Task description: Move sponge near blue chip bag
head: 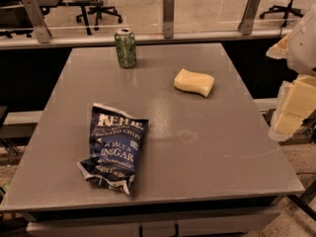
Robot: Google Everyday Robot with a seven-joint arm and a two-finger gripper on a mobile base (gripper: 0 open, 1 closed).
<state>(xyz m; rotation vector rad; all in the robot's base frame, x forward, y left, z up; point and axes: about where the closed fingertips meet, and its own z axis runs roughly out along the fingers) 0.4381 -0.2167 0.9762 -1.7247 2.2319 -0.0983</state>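
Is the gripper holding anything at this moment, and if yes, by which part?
Nothing is held. The gripper is beyond the right edge of the table, and the sponge lies untouched on the table.

One camera looks down from above the near edge of the bench (197, 147), tilted forward toward the glass barrier (207, 9) and the office floor beyond it. It sits near enough that the benchtop fills most of the frame, corner to corner. The claw (295, 105) enters at the right edge of the view, just off the bench's right side.
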